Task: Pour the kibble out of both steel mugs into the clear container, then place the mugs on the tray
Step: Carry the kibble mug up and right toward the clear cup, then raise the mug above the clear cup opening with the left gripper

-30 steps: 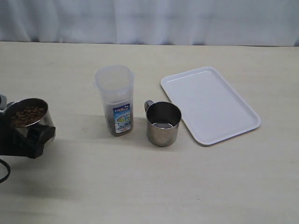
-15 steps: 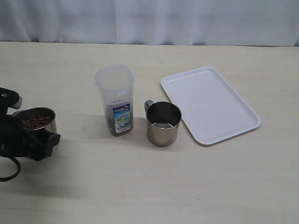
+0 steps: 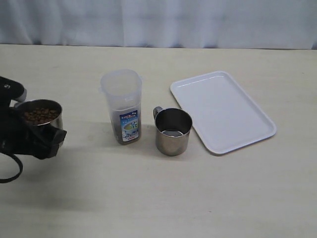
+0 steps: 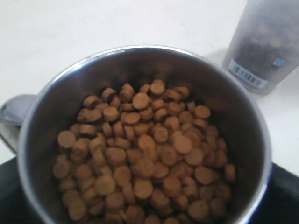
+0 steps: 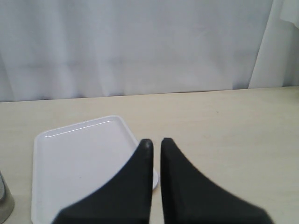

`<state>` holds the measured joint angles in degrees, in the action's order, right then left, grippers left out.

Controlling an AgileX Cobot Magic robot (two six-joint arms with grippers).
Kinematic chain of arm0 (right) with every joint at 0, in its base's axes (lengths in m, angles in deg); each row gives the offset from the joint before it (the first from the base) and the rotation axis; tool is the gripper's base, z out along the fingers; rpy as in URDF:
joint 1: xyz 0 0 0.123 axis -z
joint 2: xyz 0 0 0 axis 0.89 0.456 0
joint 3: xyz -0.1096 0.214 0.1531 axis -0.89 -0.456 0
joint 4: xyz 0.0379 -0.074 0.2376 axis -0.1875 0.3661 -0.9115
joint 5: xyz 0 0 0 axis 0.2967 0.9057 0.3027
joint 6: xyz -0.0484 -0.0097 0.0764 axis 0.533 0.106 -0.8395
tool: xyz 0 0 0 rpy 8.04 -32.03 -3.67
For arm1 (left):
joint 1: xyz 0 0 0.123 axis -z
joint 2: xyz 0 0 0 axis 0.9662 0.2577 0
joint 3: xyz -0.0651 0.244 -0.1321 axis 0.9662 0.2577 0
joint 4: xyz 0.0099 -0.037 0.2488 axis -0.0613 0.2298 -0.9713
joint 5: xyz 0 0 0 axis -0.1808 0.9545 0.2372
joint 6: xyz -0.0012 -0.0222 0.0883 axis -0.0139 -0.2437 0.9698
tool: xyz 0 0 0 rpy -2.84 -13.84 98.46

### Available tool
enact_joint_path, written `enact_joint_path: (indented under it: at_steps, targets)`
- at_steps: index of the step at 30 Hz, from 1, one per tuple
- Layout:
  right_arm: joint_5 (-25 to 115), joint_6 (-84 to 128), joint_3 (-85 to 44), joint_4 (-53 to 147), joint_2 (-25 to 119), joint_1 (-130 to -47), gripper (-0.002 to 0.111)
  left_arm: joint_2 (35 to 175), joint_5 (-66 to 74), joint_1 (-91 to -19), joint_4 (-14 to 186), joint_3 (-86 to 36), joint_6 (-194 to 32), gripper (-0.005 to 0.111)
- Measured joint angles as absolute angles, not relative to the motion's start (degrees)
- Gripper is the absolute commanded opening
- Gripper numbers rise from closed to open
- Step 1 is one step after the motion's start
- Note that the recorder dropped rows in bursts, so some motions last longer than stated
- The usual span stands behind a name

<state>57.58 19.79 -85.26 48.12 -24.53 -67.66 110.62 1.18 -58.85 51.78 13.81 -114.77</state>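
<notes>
Pale table (image 3: pixel 163 198), white curtain (image 3: pixel 158 22) behind. My left gripper (image 3: pixel 43 144) is clamped around the loaded steel mug (image 3: pixel 38 118), kibble (image 4: pixel 140 172) lying well below its rim, held upright at the table's left, well apart from the clear container (image 3: pixel 122 104). I'd carry it level, set its lip just over the container's mouth, then tip slowly. My right gripper (image 5: pixel 153 142) hangs pinched almost together, empty, facing the tray (image 5: pixel 79 158); the other steel mug (image 3: pixel 173 131) stands beside the container

A pale pleated curtain (image 3: pixel 158 22) hangs behind the beige tabletop (image 3: pixel 148 198).
</notes>
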Motion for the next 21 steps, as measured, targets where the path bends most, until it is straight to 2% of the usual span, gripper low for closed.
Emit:
enact_joint_path:
  at_steps: [4, 15, 21]
  targets:
    - [57.6, 19.8, -85.3, 48.1, -24.5, -67.7, 0.005, 107.1, 6.5, -54.3, 51.8, 9.1, -113.9, 0.000]
    - [57.6, 19.8, -85.3, 48.1, -24.5, -67.7, 0.005, 106.2, 17.3, -47.4, 46.2, -1.9, -114.3, 0.000]
    - [57.6, 19.8, -85.3, 48.1, -24.5, -67.7, 0.005, 106.2, 33.2, -39.5, 17.3, -4.3, -142.2, 0.000]
